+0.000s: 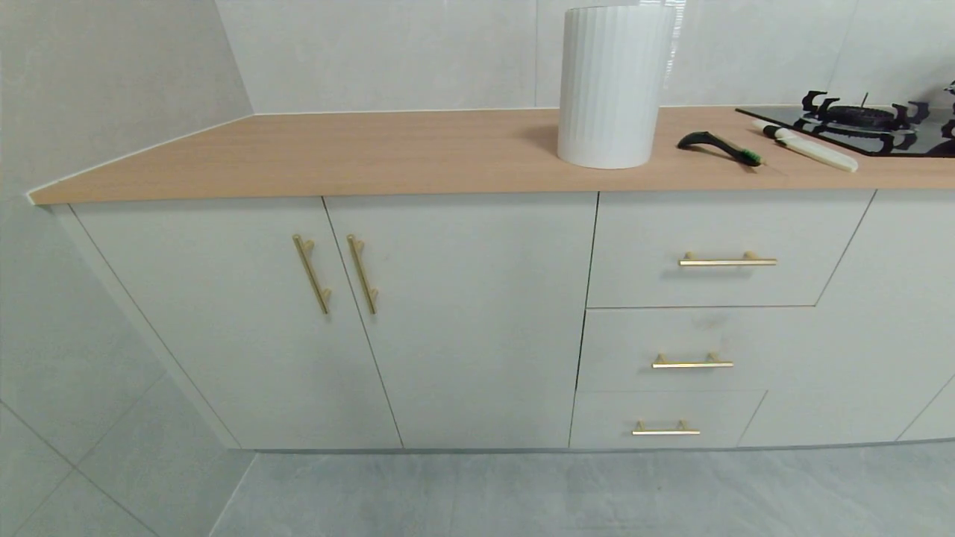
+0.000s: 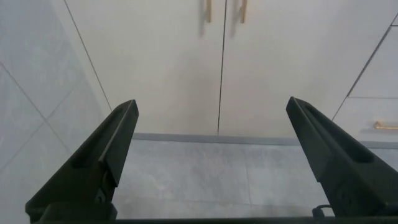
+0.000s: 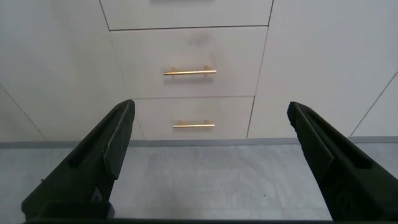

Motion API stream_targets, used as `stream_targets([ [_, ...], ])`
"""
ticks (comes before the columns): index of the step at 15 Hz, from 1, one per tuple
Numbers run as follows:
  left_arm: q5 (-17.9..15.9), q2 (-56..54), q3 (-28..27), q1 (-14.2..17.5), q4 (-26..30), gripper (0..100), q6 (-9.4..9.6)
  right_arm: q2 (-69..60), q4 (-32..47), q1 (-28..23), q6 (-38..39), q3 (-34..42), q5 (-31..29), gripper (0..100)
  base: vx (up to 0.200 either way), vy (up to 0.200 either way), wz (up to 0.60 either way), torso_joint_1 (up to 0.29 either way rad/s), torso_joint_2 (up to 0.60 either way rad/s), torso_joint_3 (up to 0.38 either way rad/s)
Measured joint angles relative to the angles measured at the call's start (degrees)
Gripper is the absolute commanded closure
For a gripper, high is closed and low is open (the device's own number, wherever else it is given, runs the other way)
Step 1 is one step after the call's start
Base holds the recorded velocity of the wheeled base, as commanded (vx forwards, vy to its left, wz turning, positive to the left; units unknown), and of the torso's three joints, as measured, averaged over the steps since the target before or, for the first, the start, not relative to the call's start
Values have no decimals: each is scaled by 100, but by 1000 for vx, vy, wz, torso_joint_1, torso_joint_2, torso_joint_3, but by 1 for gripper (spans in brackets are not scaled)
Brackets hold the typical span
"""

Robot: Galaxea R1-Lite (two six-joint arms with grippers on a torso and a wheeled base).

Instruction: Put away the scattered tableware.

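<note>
On the wooden countertop (image 1: pixel 358 153) a black-handled utensil with a green tip (image 1: pixel 720 147) lies just right of a tall white ribbed container (image 1: pixel 609 86). A pale knife-shaped utensil (image 1: pixel 809 148) rests farther right, partly on the hob's edge. My left gripper (image 2: pixel 211 130) hangs low and open, facing the double cabinet doors (image 2: pixel 221 68) above the floor. My right gripper (image 3: pixel 211 134) is open too, low before the lower drawers (image 3: pixel 189 62), with nothing between its fingers.
A black gas hob (image 1: pixel 858 123) with a burner sits at the counter's far right. Below the counter are two doors with gold handles (image 1: pixel 336 272) and three drawers (image 1: pixel 709 253). A tiled wall closes the left side; grey floor tiles (image 1: pixel 522 492) lie in front.
</note>
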Motion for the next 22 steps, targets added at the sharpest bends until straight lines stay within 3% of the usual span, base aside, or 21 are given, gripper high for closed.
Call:
stream_targets([
  [4, 0, 0, 2, 2, -2, 0, 0, 0, 0, 4, 1, 0, -2, 0, 0, 0, 0, 0, 0, 0],
  [7, 0, 0, 2, 6, -5, 0, 0, 1, 0, 4, 0, 0, -2, 0, 200, 0, 0, -2, 7, 2],
  [22, 0, 0, 2, 6, -5, 0, -1, 11, 2, 4, 12, 0, -6, 0, 0, 0, 0, 0, 0, 0],
])
